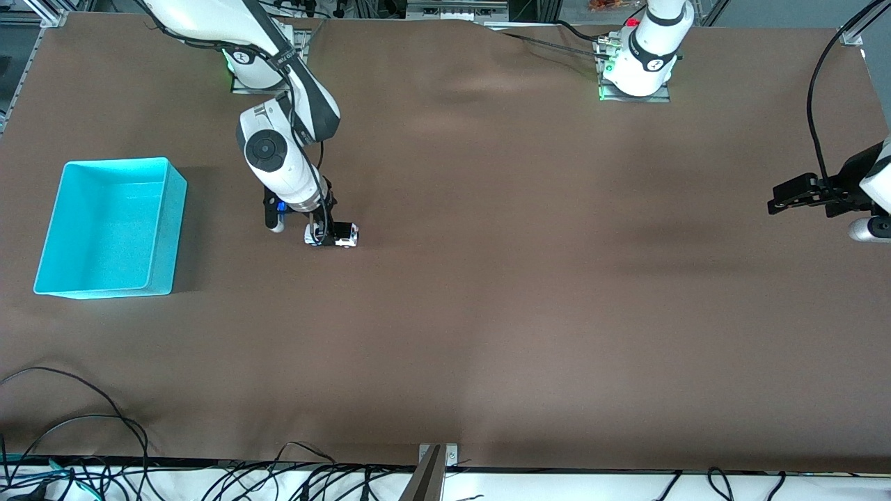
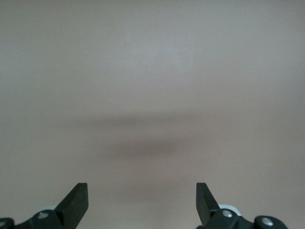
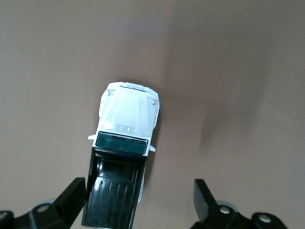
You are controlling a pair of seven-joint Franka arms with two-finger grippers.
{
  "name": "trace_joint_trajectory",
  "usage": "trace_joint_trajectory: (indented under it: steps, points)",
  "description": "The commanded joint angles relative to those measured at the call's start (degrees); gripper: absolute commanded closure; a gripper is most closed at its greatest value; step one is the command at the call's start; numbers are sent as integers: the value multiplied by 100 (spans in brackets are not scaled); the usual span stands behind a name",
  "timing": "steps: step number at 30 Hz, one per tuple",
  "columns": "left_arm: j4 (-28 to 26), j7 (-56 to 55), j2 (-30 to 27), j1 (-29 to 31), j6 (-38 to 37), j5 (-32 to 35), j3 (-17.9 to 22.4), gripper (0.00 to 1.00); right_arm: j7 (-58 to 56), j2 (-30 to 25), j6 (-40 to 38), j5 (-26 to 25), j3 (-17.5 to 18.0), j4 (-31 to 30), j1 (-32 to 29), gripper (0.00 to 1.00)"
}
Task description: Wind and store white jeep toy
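The white jeep toy [image 1: 343,236] stands on the brown table, between the turquoise bin [image 1: 169,229] and the table's middle. It has a black roof. My right gripper [image 1: 321,234] is low over its roof end. In the right wrist view the right gripper [image 3: 139,188] is open. The jeep [image 3: 127,114] lies between the fingers, its roof close to one finger [image 3: 74,191] and apart from the other. My left gripper [image 1: 783,198] waits at the left arm's end of the table. In the left wrist view it [image 2: 142,191] is open and empty over bare table.
The turquoise bin is open-topped and looks empty, toward the right arm's end. Loose cables [image 1: 83,417] lie at the table edge nearest the front camera. A grey metal bracket [image 1: 428,480] stands at the middle of that edge.
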Motion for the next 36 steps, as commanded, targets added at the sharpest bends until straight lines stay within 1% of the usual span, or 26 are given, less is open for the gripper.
trace_joint_trajectory:
  steps: [1, 10, 19, 20, 23, 24, 25, 28, 29, 36]
  points:
    - [-7, 14, -44, 0, -58, -90, 8, 0, 90, 41, 88, 75, -28, 2, 31, 0]
    - [-7, 14, -44, 0, -66, -90, 8, 0, 90, 305, 308, 31, -54, 20, 31, 0]
    - [-7, 14, -44, 0, -66, -81, 8, 0, 81, 384, 317, 4, -80, 46, 31, 0]
    - [-7, 14, -35, 0, -66, -90, 8, 0, 90, 384, 317, 4, -89, 46, 23, 11]
    - [-7, 14, -35, 0, -66, -90, 8, 0, 90, 375, 317, -5, -133, 46, 23, 60]
    - [-7, 14, -35, 0, -66, -81, 8, 0, 90, 375, 317, -5, -142, 46, 23, 73]
    - [-7, 14, -35, 0, -66, -90, 8, 0, 90, 367, 317, -5, -142, 46, 23, 83]
    - [-7, 14, -35, 0, -66, -81, 8, 0, 90, 323, 317, -5, -151, 46, 23, 98]
    - [-7, 14, -35, 0, -66, -81, 8, 0, 81, 314, 308, -5, -151, 46, 23, 100]
    - [-7, 14, -35, 0, -66, -81, 8, 0, 46, 16, 221, -22, -151, 37, 14, 100]
